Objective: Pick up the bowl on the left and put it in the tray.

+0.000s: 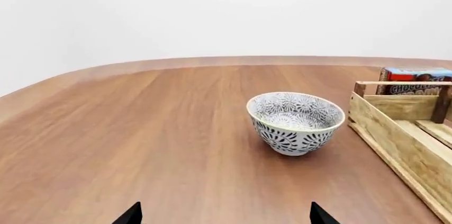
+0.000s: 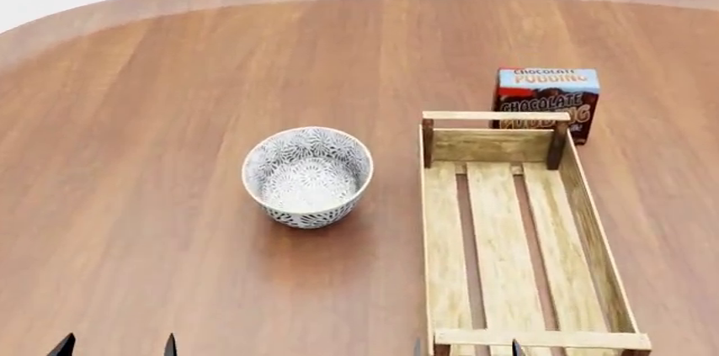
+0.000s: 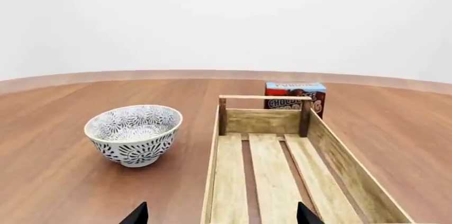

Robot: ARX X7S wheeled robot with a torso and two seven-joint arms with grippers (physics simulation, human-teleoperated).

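Table: brown wood, rounded edge.
Tray: slatted crate, nothing inside, right of the bowl, near but apart.
Box: chocolate pudding, upright just behind the tray's far rail.
Bowl: upright on the table, nothing inside, ungripped.
Left gripper: low, jaws spread wide, holding nothing, short of the bowl.
Right gripper: jaws likewise wide apart, holding nothing, at the tray's near end.

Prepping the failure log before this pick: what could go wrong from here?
1. The bowl has a rounded wall; the open left tool could slip on the rim or tip it.
2. The bowl looks about as wide as the tray, so it may catch on a side wall or end rail and sit tilted.
3. The chocolate pudding box stands just behind the tray's far rail; overshoot could knock it.
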